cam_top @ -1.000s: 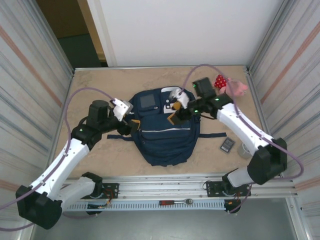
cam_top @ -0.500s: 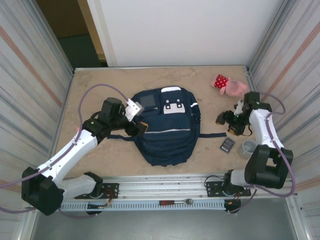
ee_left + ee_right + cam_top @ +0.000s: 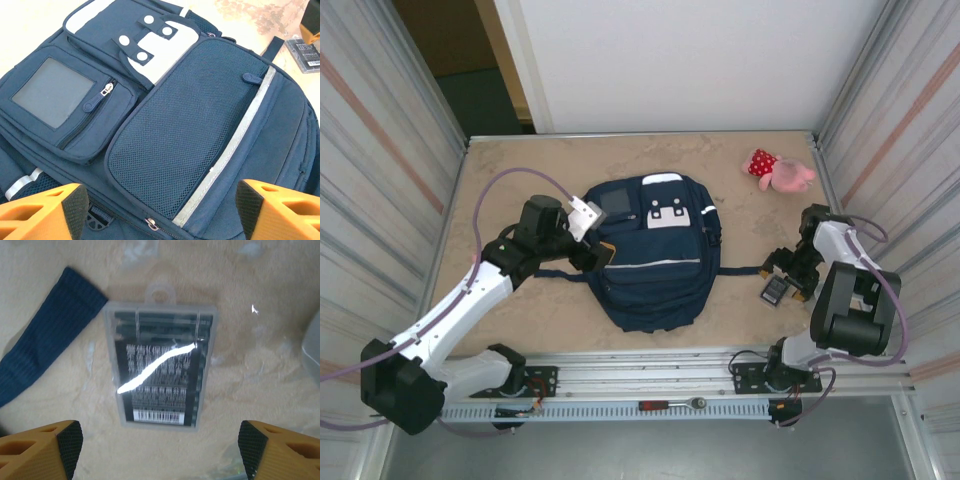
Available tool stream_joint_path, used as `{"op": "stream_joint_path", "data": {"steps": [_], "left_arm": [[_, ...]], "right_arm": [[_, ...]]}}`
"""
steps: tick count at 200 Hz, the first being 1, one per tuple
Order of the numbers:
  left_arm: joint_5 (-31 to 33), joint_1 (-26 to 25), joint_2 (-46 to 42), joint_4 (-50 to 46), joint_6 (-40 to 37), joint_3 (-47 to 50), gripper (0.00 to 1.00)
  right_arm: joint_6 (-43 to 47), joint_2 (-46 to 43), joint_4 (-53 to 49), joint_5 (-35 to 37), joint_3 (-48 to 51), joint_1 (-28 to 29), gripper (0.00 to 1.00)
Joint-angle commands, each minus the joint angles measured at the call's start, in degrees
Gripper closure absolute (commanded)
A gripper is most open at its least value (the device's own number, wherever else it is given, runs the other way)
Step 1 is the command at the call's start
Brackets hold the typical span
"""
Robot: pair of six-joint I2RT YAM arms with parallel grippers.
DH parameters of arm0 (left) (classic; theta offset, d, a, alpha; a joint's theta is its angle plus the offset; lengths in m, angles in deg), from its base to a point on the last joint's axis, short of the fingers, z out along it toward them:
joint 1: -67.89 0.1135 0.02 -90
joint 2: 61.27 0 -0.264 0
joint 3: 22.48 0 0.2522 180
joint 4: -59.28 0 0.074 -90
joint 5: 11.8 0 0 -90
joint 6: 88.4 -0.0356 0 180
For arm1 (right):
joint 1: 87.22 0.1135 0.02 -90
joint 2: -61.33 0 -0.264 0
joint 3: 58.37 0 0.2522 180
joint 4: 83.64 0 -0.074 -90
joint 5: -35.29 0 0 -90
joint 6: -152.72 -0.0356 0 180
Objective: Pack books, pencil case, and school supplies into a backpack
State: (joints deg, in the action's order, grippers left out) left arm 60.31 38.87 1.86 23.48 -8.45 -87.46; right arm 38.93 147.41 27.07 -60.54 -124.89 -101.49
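The left arm bends over the big navy blue fabric backpack (image 3: 650, 262), left gripper (image 3: 160, 215) wide open, empty. The right arm folds near, right gripper (image 3: 160, 450) wide open, empty, above the small dark plastic pack (image 3: 160, 367) right of it

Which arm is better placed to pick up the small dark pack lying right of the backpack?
Right. The right gripper hangs open straight above the pack, a finger at each side. The left gripper is open over the backpack, away from the pack.

The left fingers (image 3: 37, 214) and the right fingers (image 3: 30, 452) stand spread wide.
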Motion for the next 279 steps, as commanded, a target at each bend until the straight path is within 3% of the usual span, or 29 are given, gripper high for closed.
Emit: {"op": "stream_joint_path", "data": {"steps": [1, 101, 137, 175, 210, 279], "left_arm": [[0.40, -0.33, -1.77, 1.21, 1.02, 0.85, 0.20], [1.31, -0.34, -2.16, 1.72, 0.82, 1.65, 0.20], [1.03, -0.34, -1.71, 2.24, 0.85, 1.73, 0.20], [-0.53, -0.43, -0.39, 2.26, -1.23, 1.61, 0.20], [-0.52, -2.29, 0.84, -0.23, -7.90, 0.52, 0.20], [3.73, -11.70, 9.22, -1.07, -22.78, -2.05, 0.13]], "right_arm": [[-2.09, 2.39, 3.31, 2.29, 1.13, 0.32, 0.17], [-4.74, 10.78, 7.41, 3.35, 1.95, 6.29, 0.32], [-4.64, 9.91, 6.45, 3.81, 1.29, 7.19, 0.47], [-5.00, 4.54, 5.53, 2.09, 1.15, 7.49, 0.52], [-5.48, -1.75, 4.51, 0.61, 0.35, 7.89, 0.53], [-6.61, -15.19, 7.04, -5.58, 1.01, 8.27, 0.54]]}}
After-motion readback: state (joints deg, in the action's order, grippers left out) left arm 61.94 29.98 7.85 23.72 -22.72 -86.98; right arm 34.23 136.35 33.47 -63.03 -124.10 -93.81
